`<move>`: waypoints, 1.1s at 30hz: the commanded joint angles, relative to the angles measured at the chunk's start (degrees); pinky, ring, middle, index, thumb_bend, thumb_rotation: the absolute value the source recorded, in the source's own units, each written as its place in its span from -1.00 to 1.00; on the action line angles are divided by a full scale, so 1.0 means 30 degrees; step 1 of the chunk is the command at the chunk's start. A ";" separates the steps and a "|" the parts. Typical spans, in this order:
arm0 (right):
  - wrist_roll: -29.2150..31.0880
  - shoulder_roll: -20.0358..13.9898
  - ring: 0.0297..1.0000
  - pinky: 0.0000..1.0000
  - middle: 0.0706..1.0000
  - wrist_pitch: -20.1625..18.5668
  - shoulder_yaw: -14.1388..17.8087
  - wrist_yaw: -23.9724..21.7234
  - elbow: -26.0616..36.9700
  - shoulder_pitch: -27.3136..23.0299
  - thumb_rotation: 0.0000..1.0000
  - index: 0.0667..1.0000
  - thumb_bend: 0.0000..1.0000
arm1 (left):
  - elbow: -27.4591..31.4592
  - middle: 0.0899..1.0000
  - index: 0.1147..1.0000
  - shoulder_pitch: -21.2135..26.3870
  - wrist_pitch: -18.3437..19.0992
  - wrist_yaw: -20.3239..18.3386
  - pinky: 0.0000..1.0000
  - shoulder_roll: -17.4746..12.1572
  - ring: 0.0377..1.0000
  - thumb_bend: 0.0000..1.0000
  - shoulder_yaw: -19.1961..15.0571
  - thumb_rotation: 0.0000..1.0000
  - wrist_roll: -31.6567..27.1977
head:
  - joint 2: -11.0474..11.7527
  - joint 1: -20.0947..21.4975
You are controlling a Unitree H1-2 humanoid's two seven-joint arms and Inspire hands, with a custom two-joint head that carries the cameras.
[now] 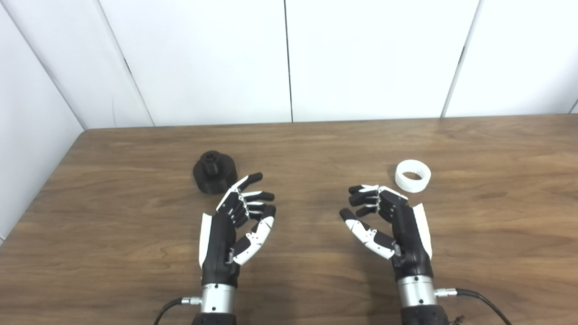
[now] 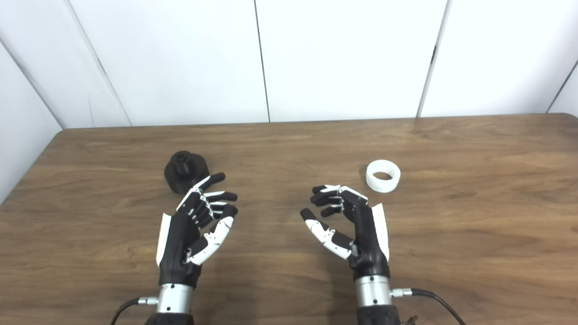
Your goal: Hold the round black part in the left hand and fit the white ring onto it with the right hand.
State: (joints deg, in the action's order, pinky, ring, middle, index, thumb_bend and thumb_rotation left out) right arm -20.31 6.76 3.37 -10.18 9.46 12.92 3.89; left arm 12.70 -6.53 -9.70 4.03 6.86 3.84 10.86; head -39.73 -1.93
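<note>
Wooden surface (image 1: 316, 149), white panelled wall behind. Left hand (image 1: 235, 225) sits low over the surface, palm turned inward, fingers loosely spread and curled, holding nothing. Round black part (image 1: 215, 173) stands on the surface just beyond that hand's fingertips, hub upward, not gripped. Right hand (image 1: 388, 221) mirrors the left, fingers apart and curled, empty. White ring (image 1: 412, 175) lies flat on the surface near the right hand's far side, apart from it.

Two head cameras side by side, looking down and forward over the table (image 1: 316, 149); right eye offset slightly; both share everything beyond the fingers (image 2: 212, 198).
</note>
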 commanded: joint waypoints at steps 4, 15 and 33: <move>0.0000 0.0263 0.14 -0.04 0.25 0.0451 -0.0116 0.0056 0.0660 0.0184 -0.69 -0.08 0.00 | 0.0693 0.14 0.46 0.0456 -0.0126 -0.0038 -0.19 -0.0240 0.02 -0.21 0.0048 -0.60 0.0144 | -0.0026 -0.0003; -0.0128 0.0256 0.14 -0.04 0.24 0.0411 -0.0142 0.0062 0.0699 0.0120 -0.69 -0.08 0.00 | 0.0533 0.12 -0.06 0.0513 -0.0215 -0.0106 -0.15 -0.0314 0.03 -0.06 0.0038 -0.79 -0.0295 | -0.0063 0.0002; 0.1527 -0.0927 0.18 0.01 0.27 0.1791 0.0831 -0.0326 0.0029 0.0365 -0.69 -0.08 0.00 | -0.0664 0.12 -0.14 0.0492 -0.1182 0.0609 -0.12 0.0422 0.05 -0.02 0.0695 -0.85 0.0329 | 0.1262 -0.5256</move>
State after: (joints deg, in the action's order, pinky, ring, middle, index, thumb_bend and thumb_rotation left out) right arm -16.87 5.86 5.23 -8.09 8.87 12.57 3.87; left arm 10.30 -6.14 -10.43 5.07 6.95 5.20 11.30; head -36.04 -17.66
